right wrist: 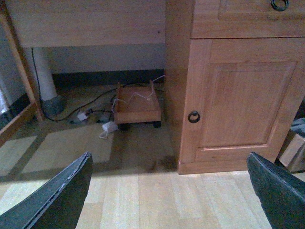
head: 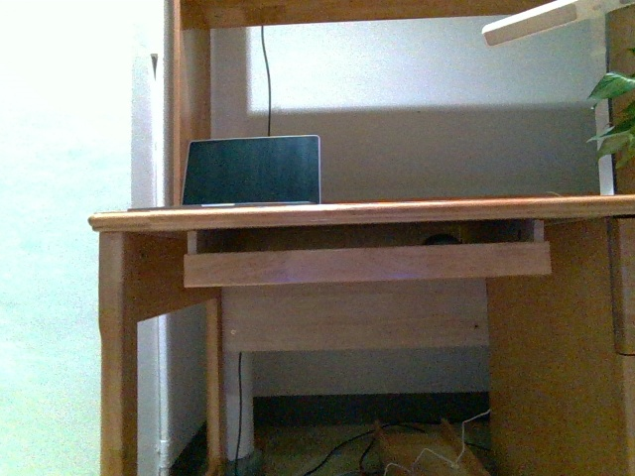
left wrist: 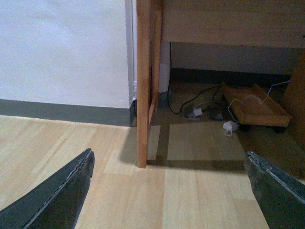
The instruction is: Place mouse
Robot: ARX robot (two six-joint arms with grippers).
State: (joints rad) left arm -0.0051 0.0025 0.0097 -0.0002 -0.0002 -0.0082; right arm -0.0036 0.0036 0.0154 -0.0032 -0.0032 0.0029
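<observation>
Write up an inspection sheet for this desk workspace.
Surface: wooden desk, keyboard tray pulled out beneath it.
Job's things: mouse, a dark dome on the tray, mostly hidden.
Clutter: laptop open on the desk.
Grippers: left gripper and right gripper open, empty.
Cables: black cable and white adapter on the floor under the desk.
Surroundings: wheeled wooden stand, cabinet door, plant.
</observation>
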